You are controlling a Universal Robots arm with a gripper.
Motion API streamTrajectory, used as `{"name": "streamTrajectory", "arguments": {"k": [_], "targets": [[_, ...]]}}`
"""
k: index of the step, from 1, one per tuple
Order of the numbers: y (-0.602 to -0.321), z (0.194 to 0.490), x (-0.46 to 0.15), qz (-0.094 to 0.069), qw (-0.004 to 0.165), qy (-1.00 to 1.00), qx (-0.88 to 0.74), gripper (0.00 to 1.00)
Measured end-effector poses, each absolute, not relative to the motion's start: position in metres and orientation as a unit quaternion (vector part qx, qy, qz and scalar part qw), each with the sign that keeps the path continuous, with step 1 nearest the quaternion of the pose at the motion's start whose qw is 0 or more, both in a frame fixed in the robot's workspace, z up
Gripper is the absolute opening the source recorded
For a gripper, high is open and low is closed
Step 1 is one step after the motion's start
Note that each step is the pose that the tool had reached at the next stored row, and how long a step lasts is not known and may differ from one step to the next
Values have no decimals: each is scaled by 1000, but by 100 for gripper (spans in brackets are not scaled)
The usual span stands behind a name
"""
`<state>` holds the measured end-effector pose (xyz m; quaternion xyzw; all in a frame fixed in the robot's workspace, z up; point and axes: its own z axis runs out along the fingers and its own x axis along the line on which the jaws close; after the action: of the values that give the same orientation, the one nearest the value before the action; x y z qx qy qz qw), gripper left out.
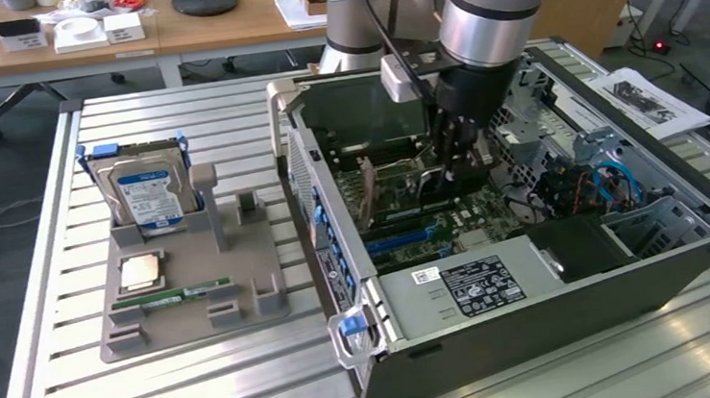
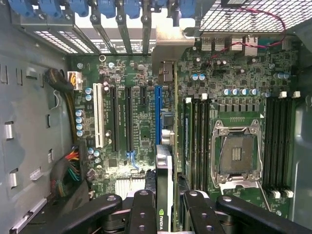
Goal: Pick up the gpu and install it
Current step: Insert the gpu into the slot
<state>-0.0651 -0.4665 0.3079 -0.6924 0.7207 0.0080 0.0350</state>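
The gpu (image 2: 165, 183) stands edge-on between my gripper's fingers (image 2: 142, 210), a green logo showing on its near edge. Its silver end bracket (image 2: 168, 48) reaches the rear slot openings of the case. In the wrist view the card hangs over the motherboard (image 2: 136, 126), right beside the long blue slot (image 2: 157, 112). My gripper (image 2: 165, 214) is shut on the card. In the exterior view my gripper (image 1: 459, 166) reaches down into the open computer case (image 1: 533, 318), with the gpu's brownish face (image 1: 392, 181) below it.
A grey holder tray (image 1: 245, 266) on the slatted table at the exterior view's left carries a silver hard drive (image 1: 146, 196), a processor chip (image 1: 140, 271) and a green memory stick (image 1: 177, 295). Memory slots (image 2: 197, 141) and an empty processor socket (image 2: 239, 156) flank the card.
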Motion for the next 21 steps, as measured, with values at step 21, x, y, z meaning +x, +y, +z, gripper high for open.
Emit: {"name": "streamTrajectory", "arguments": {"k": [21], "targets": [[-471, 286, -69, 9, 34, 720, -693, 27]]}}
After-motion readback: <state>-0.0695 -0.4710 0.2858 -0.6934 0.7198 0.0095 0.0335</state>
